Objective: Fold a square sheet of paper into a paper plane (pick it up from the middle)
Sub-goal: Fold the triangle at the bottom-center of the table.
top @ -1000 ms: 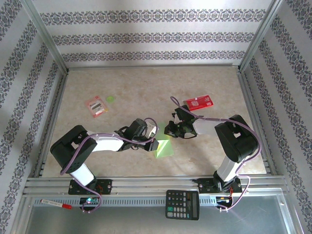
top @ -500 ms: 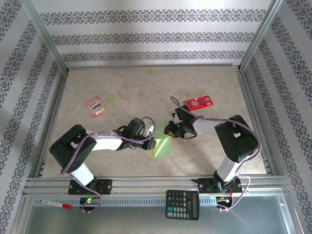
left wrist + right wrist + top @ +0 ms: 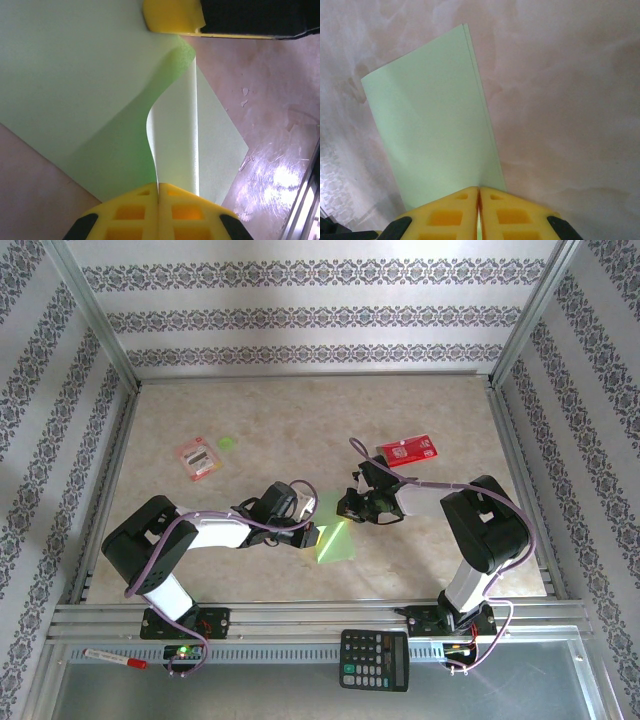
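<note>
While the left claw is pinched shut on the square sheet of paper (image 3: 430,120) and the right rests on it slightly open, the step in hand looks to me like laying a fold and getting its edges to agree. The left claw (image 3: 159,186) has its yellow fingers closed on an edge of the sheet. Just ahead of it a flap rises off the worktop (image 3: 280,125) in a soft curl, and the rest of the green sheet spreads beyond and to its left. The right claw (image 3: 479,189) is slightly open, its fingertips resting on the paper. From there the paper stretches away as a narrow doubled panel, with two edges running almost together along its right side.

To do this well, I'd say the right claw should act as the anchor, holding the paper low against the worktop so the layers ahead of it don't slide. The left claw should carry its flap over slowly and without twist, so the curl rolls down into a straight crease rather than buckling. Paper this thin will likely crumple or tear if the two claws pull apart, so some slack between them matters. Only once the edges sit flush would I let go.
</note>
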Robot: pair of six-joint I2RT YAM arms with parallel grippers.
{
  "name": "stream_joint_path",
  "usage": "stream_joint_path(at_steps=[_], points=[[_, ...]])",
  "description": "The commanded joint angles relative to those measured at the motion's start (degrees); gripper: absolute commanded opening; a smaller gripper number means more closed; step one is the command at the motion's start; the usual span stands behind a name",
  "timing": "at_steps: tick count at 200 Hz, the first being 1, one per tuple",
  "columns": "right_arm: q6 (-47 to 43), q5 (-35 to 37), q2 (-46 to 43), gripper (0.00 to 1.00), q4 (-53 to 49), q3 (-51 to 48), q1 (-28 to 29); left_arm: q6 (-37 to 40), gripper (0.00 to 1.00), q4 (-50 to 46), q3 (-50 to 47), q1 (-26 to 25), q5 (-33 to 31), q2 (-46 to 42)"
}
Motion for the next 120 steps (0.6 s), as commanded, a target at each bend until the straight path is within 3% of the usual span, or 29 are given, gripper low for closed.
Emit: stream_joint_path(at_steps=[1,120], points=[[-1.1,1.7,0.7,0.11,-1.4,-0.7,0.9,1.4,0.00,-2.0,-0.7,1.1,-1.2,0.3],[-1.2,1.8,0.9,0.11,-1.5,-0.7,1.2,1.2,0.00,-4.0,1.9,1.4,-0.2,2.6]])
